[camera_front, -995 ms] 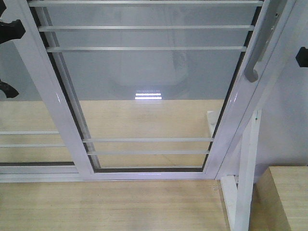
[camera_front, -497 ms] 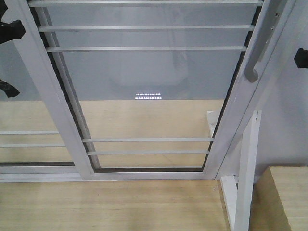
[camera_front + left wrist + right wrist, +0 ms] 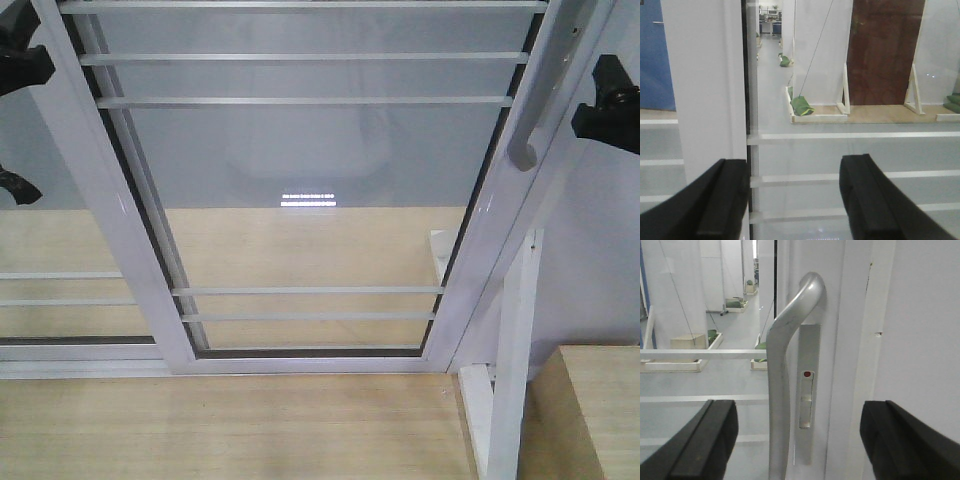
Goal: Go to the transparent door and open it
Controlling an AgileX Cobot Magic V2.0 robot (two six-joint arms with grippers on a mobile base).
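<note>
Pale wood flooring point(image 3: 230, 430) runs under the track, and through the glass lies a grey floor with white partitions and a brown panel point(image 3: 885, 50) behind them. The transparent door point(image 3: 300, 160) fills the middle of the front view: a tall clear pane in a white frame, crossed by paired thin white bars near its top and bottom. On its left, a similar barred panel point(image 3: 60, 290) overlaps it behind the stile. On its right stands a white post point(image 3: 515, 350) with a slanted brace, and a light wooden block point(image 3: 600, 410) sits at the lower right corner.

The curved grey handle point(image 3: 782, 365) is on the door's right stile, next to a narrow latch plate point(image 3: 807, 400) showing a red dot. The right gripper point(image 3: 608, 105) hangs just beside that stile, jaws spread wide, the handle framed between them in the wrist view and not touched. The left gripper point(image 3: 790, 200) is also spread wide, at the left stile, one finger point(image 3: 715, 200) in front of the white frame.
</note>
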